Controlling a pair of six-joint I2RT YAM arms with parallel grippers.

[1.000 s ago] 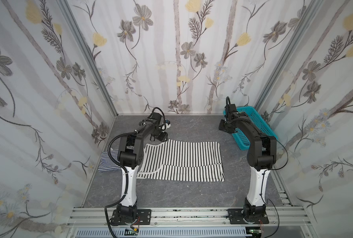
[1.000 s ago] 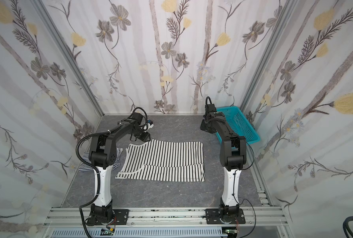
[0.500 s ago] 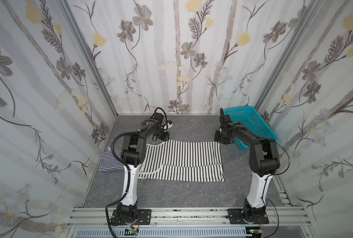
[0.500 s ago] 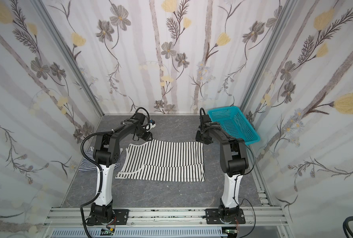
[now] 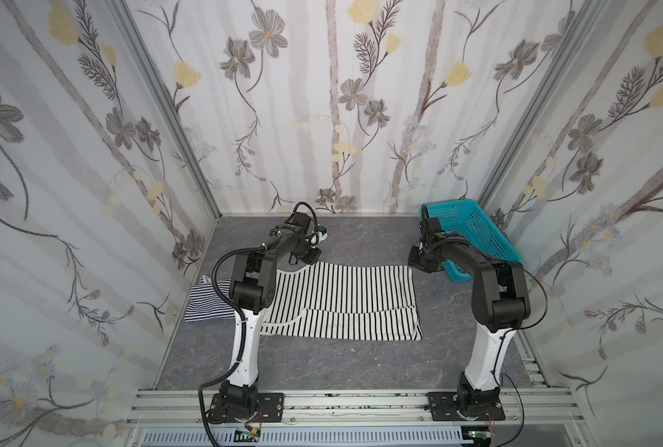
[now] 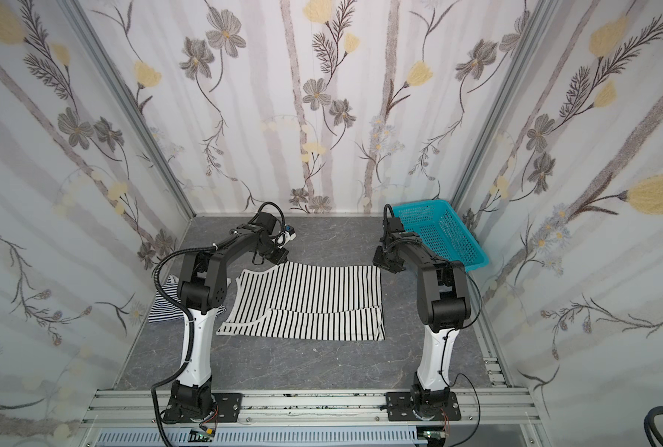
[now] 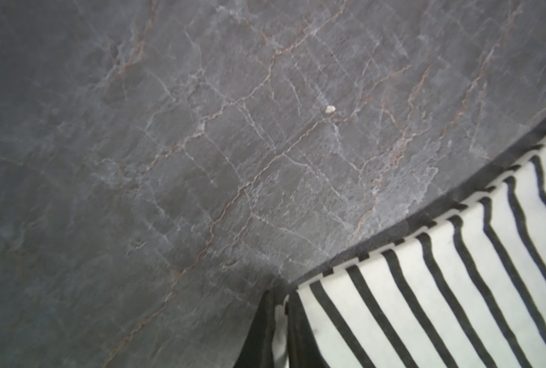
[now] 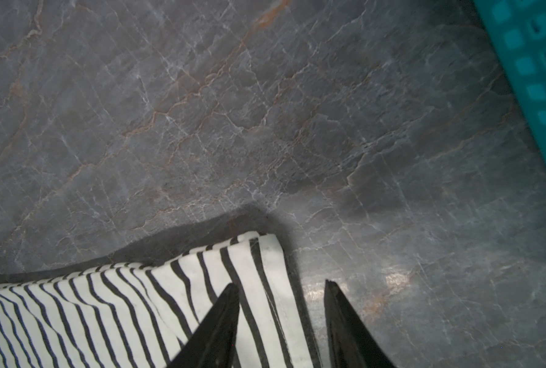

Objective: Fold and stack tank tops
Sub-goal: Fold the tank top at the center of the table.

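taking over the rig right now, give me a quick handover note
Left gripper: shut on the far left corner of the wide-striped top.
Right gripper: open, straddling the far right corner, not gripping yet.
The wide-striped top lies spread in the middle of the table; the fine-striped top sits folded at its left edge.
Done: one corner pinched.
Left: grip the right corner, fold, then stack both tops.
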